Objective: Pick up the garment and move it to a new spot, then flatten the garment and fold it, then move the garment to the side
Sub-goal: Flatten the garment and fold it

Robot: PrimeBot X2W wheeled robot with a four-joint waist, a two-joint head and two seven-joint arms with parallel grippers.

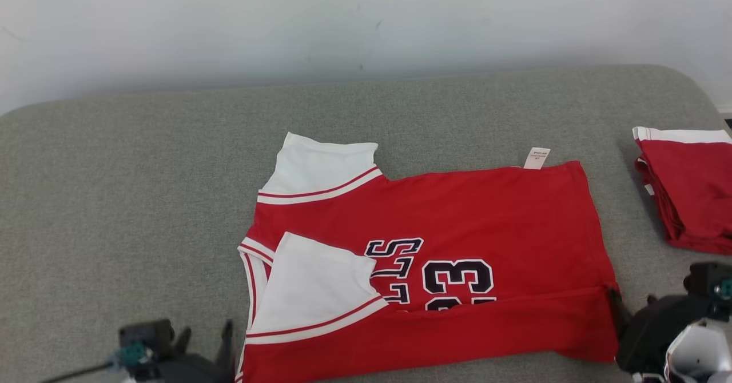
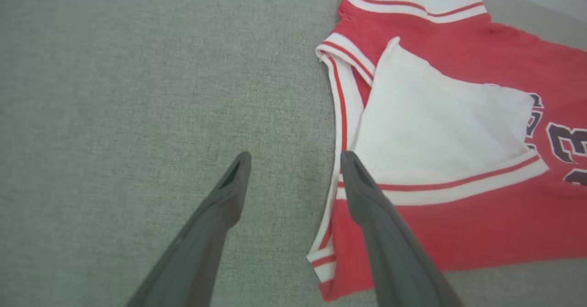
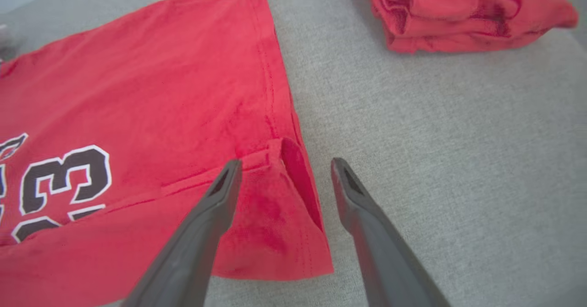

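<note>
The red jersey [image 1: 486, 211], by the padded surface's [image 1: 143, 200] front edge, looks soft, limp and light; probably best pinched at its corners. The left gripper [image 2: 293, 158] and right gripper [image 3: 284, 165] both stand released and empty.

grey fabric surface [image 1: 114, 200] with rounded far corners, plain pale wall [image 1: 229, 23] right behind its far edge with a few faint scuffs, folded red pile [image 1: 697, 200] with white trim at the right edge

"23" on the red jersey [image 1: 492, 211]
</note>
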